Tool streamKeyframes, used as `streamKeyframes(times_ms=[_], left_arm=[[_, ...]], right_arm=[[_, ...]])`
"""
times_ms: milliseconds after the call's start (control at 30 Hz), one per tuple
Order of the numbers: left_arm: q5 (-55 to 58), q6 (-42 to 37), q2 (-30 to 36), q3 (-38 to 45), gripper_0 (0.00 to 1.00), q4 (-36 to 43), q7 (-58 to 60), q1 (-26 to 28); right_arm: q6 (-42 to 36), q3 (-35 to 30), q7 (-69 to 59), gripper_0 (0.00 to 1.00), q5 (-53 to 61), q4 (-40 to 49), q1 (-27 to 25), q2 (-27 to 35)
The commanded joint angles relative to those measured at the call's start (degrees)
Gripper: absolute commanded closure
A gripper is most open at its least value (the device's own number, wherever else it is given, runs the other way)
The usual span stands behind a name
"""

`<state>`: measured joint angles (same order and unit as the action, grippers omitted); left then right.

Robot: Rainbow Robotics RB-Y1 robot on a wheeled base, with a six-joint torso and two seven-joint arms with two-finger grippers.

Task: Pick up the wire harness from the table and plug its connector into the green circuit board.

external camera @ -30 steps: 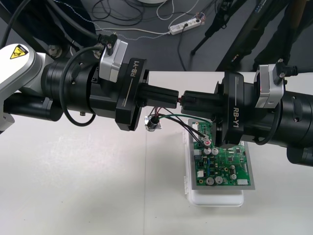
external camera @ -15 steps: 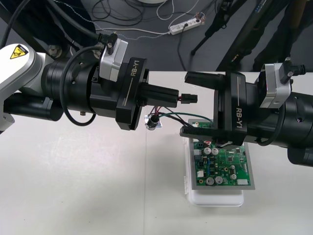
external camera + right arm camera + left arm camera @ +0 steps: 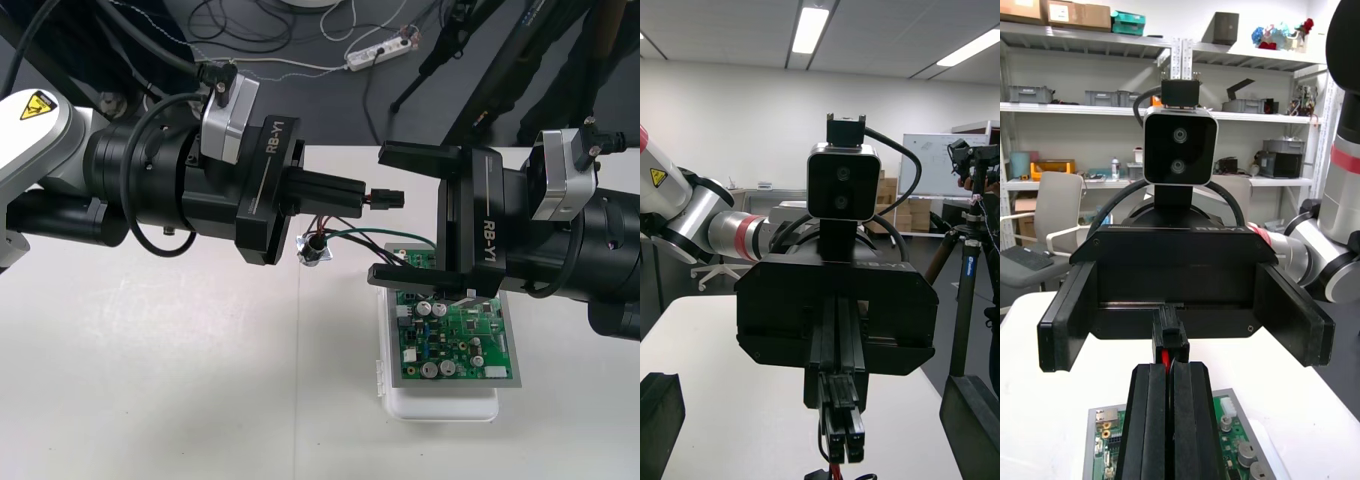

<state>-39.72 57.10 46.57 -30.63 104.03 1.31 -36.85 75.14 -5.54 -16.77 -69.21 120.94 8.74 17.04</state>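
My left gripper [image 3: 362, 198] is pinched narrow on the wires just behind the black plug [image 3: 386, 199] of the harness [image 3: 336, 236]. The plug juts from its tips toward my right gripper [image 3: 402, 216], whose jaws stand wide, one on either side of the plug, apart from it. From above, the metal socket [image 3: 314, 248] shows just under my left fingers [image 3: 335, 192], and the green board [image 3: 455, 335] lies beneath my right jaws. My left wrist camera adds a red wire [image 3: 1163, 365] caught between those fingers.

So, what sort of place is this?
Likely a robotics test bench: a green circuit board on a white base, a plain light table, a thin-wired harness in the left gripper.
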Motion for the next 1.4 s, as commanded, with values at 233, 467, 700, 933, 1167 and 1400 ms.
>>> streamKeyframes(times_ms=[233, 467, 700, 933, 1167, 1400], left_arm=[[2.45, -1.46, 2.21, -0.22, 1.00, 0.91, 0.27, -0.50], [3.42, -0.50, 3.53, -0.04, 1.00, 0.82, -0.61, 1.17], [4.39, 1.17, 5.02, 1.45, 1.00, 0.74, -1.49, 4.24], [4.48, 5.83, 4.94, 3.73, 1.00, -2.08, -2.46, 6.88], [5.36, 9.88, 4.85, 5.40, 1.00, -4.54, -4.30, 9.69], [5.53, 11.28, 3.70, 6.28, 1.00, -5.68, -5.97, 12.86]], right_arm=[[0.35, -1.14, 1.92, 0.00, 1.10, 0.35, -0.21, 1.42], [0.44, -1.14, 1.74, 0.00, 1.10, 0.35, -0.21, 1.59], [0.62, -1.05, 1.48, 0.00, 1.01, 0.26, -0.21, 1.50], [0.71, -1.05, 0.51, 0.00, 0.84, 0.35, -0.30, 2.47], [2.02, -1.67, -3.00, 0.00, 0.40, 0.35, -0.21, 4.84], [7.56, -4.74, -9.95, 0.00, -1.27, 0.35, -0.21, 6.87]])
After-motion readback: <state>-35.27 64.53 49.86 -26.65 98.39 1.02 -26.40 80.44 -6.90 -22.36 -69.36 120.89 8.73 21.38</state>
